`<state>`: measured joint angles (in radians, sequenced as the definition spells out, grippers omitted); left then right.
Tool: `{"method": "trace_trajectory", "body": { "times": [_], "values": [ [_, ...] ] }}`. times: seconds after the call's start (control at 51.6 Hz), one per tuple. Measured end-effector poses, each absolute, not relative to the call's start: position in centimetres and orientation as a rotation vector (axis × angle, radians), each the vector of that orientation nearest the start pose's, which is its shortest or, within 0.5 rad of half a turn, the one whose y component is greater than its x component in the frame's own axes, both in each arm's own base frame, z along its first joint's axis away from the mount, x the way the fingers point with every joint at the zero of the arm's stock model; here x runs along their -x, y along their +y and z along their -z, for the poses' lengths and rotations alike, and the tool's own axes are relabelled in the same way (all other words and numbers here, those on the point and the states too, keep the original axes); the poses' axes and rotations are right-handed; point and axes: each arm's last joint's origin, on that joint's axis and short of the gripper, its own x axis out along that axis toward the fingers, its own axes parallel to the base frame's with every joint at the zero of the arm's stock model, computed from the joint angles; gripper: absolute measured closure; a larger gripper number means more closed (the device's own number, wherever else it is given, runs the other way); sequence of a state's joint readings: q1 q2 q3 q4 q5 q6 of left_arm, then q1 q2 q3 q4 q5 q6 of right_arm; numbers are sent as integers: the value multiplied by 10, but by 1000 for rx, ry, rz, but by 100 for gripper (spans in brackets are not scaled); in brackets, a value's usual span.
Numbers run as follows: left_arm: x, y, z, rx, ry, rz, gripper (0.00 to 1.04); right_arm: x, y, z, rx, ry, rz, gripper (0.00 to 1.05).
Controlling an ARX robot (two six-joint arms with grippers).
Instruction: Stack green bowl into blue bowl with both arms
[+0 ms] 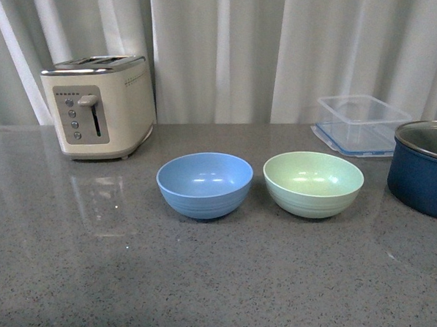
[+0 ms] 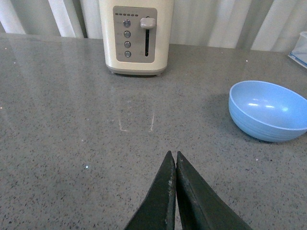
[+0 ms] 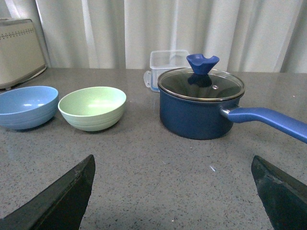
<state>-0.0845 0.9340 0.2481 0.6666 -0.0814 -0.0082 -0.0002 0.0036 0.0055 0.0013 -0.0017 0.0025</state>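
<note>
Pale mint-green round matte bowl [image 1: 313,183] is sitting beside the sky-blue round matte bowl [image 1: 205,185]; I'm seeing left gripper [image 2: 173,155] pinched together, right gripper [image 3: 172,159] spread apart.

The blue bowl [image 1: 205,185] is sky-blue, the green bowl [image 1: 313,183] pale mint, both faintly ridged. The desk [image 1: 210,288] is speckled grey.

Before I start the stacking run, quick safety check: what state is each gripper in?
Left gripper: closed, holding nothing.
Right gripper: open, holding nothing.

Matte bowls [image 1: 205,185] — glossy speckled stone counter [image 1: 210,281].
</note>
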Motion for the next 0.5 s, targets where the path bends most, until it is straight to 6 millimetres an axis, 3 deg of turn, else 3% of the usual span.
{"method": "trace_trajectory", "body": {
  "times": [0.213, 0.504],
  "values": [
    [-168, -1, -195, 8, 4, 3, 101, -98, 0, -165, -2, -3, -2, 10],
    [-148, 0, -182, 8, 9, -1, 101, -98, 0, -165, -2, -3, -2, 10]
  ]
}}
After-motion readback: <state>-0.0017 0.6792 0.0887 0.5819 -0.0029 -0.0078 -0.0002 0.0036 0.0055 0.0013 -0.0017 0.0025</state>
